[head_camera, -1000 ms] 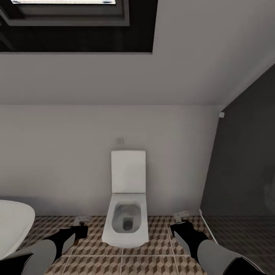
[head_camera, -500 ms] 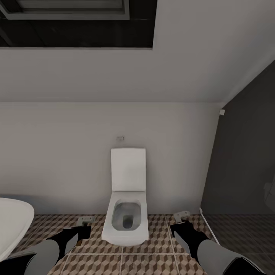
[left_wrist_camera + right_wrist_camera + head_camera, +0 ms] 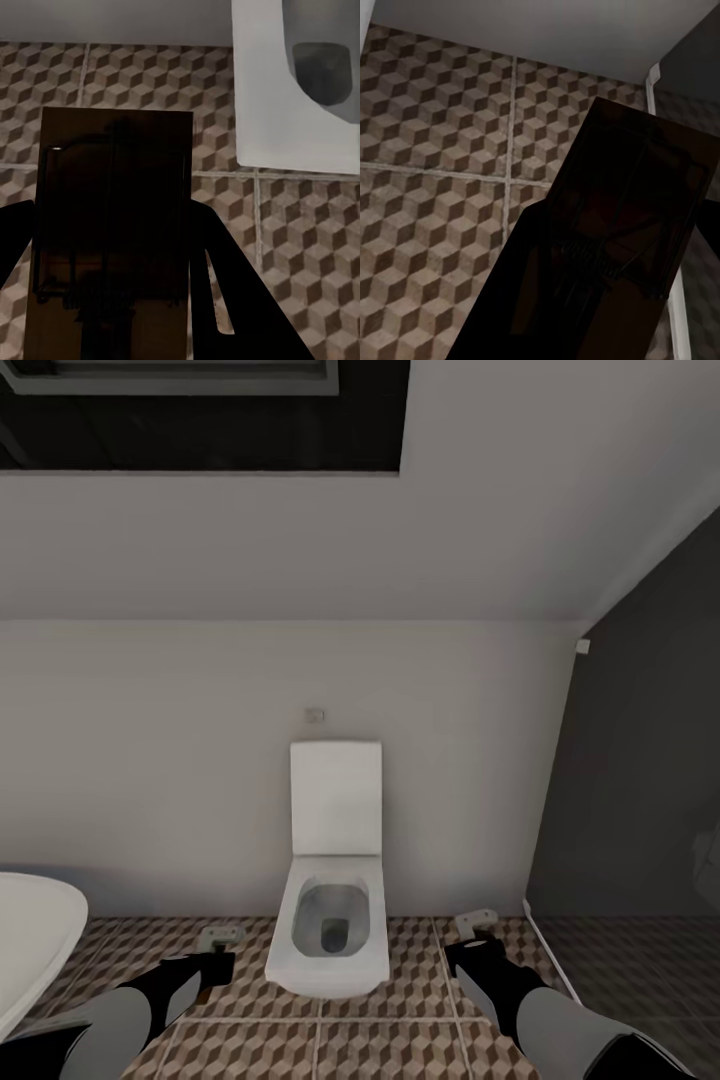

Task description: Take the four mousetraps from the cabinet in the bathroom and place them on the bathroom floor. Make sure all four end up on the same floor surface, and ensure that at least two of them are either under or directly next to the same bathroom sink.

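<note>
Both jaws are clamped, each on a mousetrap: left gripper (image 3: 222,950) holds one trap (image 3: 112,225), right gripper (image 3: 472,932) another (image 3: 630,217). Both hang above the floor (image 3: 420,1050), flanking the toilet (image 3: 335,860).

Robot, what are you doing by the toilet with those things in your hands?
The robot faces the white toilet in a bathroom, carrying a mousetrap in each gripper. The left gripper holds one mousetrap above the cube-patterned floor, beside the toilet. The right gripper holds another mousetrap over the tiles near the dark wall. Neither trap is set down yet.
</note>
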Motion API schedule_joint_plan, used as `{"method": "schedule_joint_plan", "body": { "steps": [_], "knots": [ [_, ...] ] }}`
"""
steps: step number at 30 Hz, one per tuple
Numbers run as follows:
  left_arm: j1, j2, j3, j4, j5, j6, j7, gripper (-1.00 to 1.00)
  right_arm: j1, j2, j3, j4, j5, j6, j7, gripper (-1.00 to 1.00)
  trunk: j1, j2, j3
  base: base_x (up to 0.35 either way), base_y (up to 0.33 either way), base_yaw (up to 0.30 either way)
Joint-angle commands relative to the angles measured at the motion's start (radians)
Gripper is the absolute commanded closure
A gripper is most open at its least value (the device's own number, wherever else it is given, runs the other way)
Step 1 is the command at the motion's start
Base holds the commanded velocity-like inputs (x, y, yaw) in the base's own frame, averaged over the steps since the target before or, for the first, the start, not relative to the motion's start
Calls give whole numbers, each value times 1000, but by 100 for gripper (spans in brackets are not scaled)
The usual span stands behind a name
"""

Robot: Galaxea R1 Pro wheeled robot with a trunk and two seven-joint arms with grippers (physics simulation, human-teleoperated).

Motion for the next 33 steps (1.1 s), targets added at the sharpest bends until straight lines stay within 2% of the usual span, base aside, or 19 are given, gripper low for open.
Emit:
{"method": "schedule_joint_plan", "body": {
  "steps": [1, 9, 14, 16, 20, 33],
  "knots": [
    [-1, 1, 9, -1, -13, 4, -4, 100, -1, -1, 9, -2, -8, 5, -6, 100, 4, -8, -4, 0, 0, 0],
    [-1, 5, 9, -1, -13, 4, -1, 100, -1, 0, 9, 10, -9, -2, -6, 100, 35, -64, -29, 0, 0, 0],
    [-1, 10, 9, -1, -14, 4, -2, 100, 0, 3, 9, 23, -13, -67, -6, 100, 54, -99, -45, 0, 0, 0],
    [-1, 12, 9, -1, -15, 4, 0, 100, 0, 4, 10, 63, -13, -112, -6, 100, 61, -113, -51, 0, 0, 0],
    [-1, 13, 9, -1, -15, 4, 1, 100, -1, 6, 9, 107, -14, -150, -6, 100, 77, -141, -64, 0, 0, 0],
    [-1, 12, 8, -2, -15, 5, -1, 100, 0, 5, 9, 132, -14, -157, 2, 100, 127, -232, -105, 0, 0, 0]
  ]
}}
